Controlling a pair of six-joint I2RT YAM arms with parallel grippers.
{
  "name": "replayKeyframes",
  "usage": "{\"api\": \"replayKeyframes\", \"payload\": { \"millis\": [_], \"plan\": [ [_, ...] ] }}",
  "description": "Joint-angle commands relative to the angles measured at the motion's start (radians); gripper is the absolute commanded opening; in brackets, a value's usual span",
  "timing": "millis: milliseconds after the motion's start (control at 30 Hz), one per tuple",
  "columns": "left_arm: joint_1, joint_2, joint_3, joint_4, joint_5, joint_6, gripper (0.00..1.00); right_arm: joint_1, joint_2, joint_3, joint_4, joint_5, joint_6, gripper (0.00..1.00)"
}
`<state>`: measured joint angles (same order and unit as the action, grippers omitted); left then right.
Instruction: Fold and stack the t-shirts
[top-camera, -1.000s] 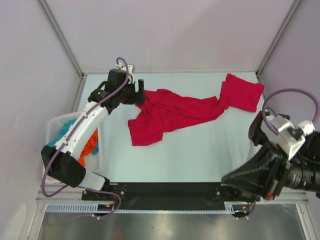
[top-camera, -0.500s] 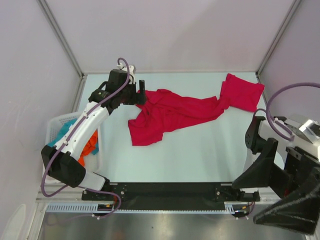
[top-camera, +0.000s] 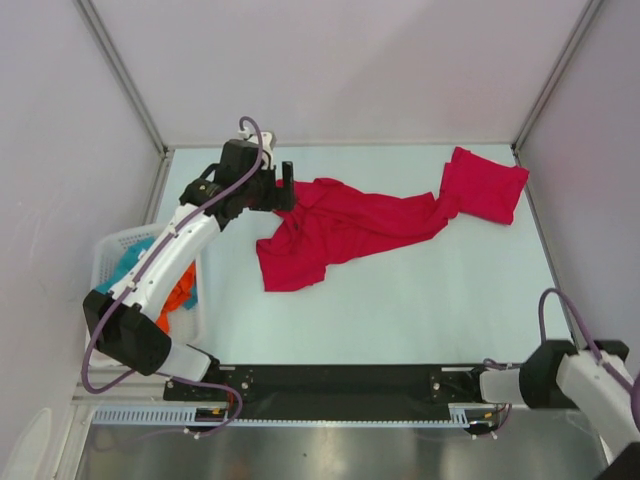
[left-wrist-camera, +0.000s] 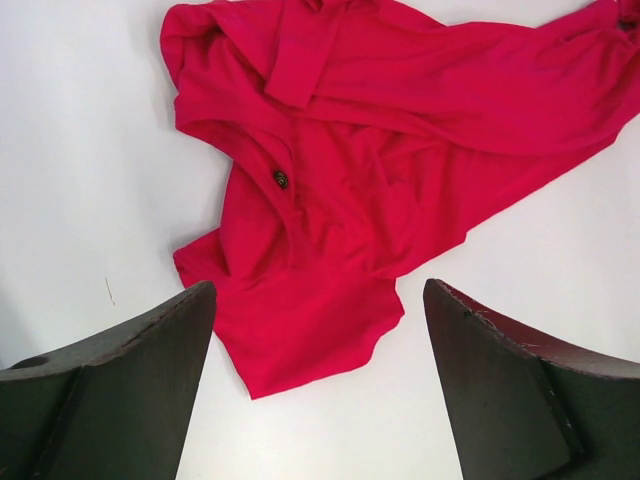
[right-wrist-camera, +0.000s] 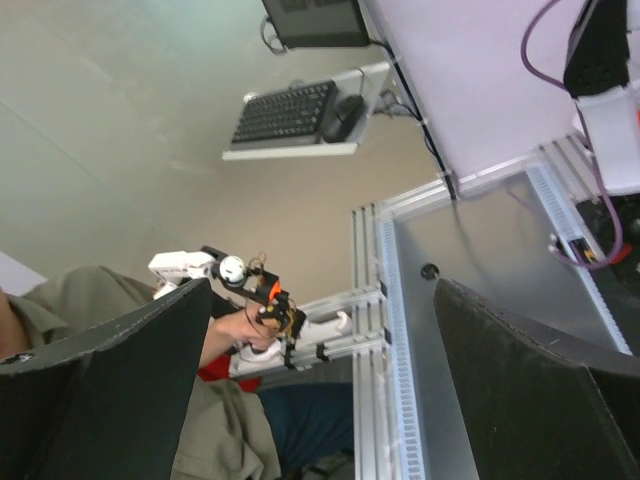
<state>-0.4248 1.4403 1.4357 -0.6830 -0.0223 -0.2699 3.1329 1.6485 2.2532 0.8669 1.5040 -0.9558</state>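
Observation:
A crumpled red t-shirt (top-camera: 340, 228) lies spread across the middle of the table. A second red t-shirt (top-camera: 486, 186) lies folded at the back right, touching the first one's end. My left gripper (top-camera: 285, 184) hovers open high above the crumpled shirt's left end. In the left wrist view that shirt (left-wrist-camera: 390, 140) fills the top, and my left gripper (left-wrist-camera: 318, 292) holds nothing. My right gripper (right-wrist-camera: 320, 290) is open and empty and points away from the table towards the room. Only the right arm's base (top-camera: 560, 378) shows in the top view.
A white basket (top-camera: 108, 252) with teal and orange cloth stands off the table's left edge. A black rail (top-camera: 330, 380) runs along the near edge. Metal frame posts rise at the back corners. A person holding a controller (right-wrist-camera: 255, 300) shows in the right wrist view.
The right arm has swung down and out of the table area to the bottom right corner, and its gripper has opened. The left arm has barely shifted. The shirts lie as before.

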Motion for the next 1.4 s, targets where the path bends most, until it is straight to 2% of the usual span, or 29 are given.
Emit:
{"api": "replayKeyframes", "payload": {
  "millis": [0, 67, 100, 167, 200, 433, 800, 1067, 1100, 1133, 1233, 1300, 1333, 1367],
  "plan": [
    [-0.029, -0.018, 0.040, 0.011, 0.001, -0.011, 0.90, 0.041, 0.170, 0.357, 0.141, 0.257, -0.314, 1.00],
    [-0.034, -0.023, 0.038, 0.011, -0.002, -0.012, 0.89, 0.041, 0.209, 0.431, 0.139, 0.259, -0.365, 1.00],
    [-0.037, -0.024, 0.038, 0.011, -0.005, -0.012, 0.89, 0.041, 0.202, 0.408, 0.139, 0.259, -0.362, 1.00],
    [-0.037, -0.032, 0.034, 0.011, -0.010, -0.011, 0.89, 0.041, 0.156, 0.334, 0.139, 0.259, -0.307, 1.00],
    [-0.038, -0.040, 0.032, 0.010, -0.011, -0.009, 0.90, 0.041, 0.095, 0.227, 0.136, 0.257, -0.285, 1.00],
    [-0.038, -0.066, 0.028, -0.007, -0.034, 0.001, 0.90, 0.039, -0.087, -0.035, 0.132, 0.260, -0.138, 1.00],
    [-0.038, -0.069, 0.034, -0.007, -0.028, 0.001, 0.90, 0.041, -0.153, -0.072, 0.135, 0.263, 0.043, 1.00],
    [-0.037, -0.058, 0.037, 0.007, -0.011, -0.011, 0.89, 0.041, -0.263, -0.236, 0.173, 0.262, 0.320, 1.00],
    [-0.038, -0.058, 0.037, 0.008, -0.010, -0.011, 0.90, 0.041, -0.341, -0.362, 0.202, 0.260, 0.392, 1.00],
    [-0.038, -0.058, 0.037, 0.013, -0.008, -0.014, 0.89, 0.039, -0.398, -0.438, 0.221, 0.259, 0.590, 1.00],
    [-0.038, -0.060, 0.032, 0.025, -0.004, -0.020, 0.89, 0.041, -0.521, -0.660, 0.245, 0.257, 0.781, 1.00],
    [-0.038, -0.054, 0.032, 0.031, 0.007, -0.020, 0.90, 0.039, -0.492, -0.605, 0.247, 0.256, 0.690, 1.00],
    [-0.040, -0.052, 0.034, 0.033, 0.012, -0.019, 0.89, 0.041, -0.413, -0.430, 0.247, 0.256, 0.596, 1.00],
    [-0.039, -0.050, 0.034, 0.033, 0.013, -0.017, 0.89, 0.041, -0.345, -0.320, 0.241, 0.256, 0.393, 1.00]
  ]
}}
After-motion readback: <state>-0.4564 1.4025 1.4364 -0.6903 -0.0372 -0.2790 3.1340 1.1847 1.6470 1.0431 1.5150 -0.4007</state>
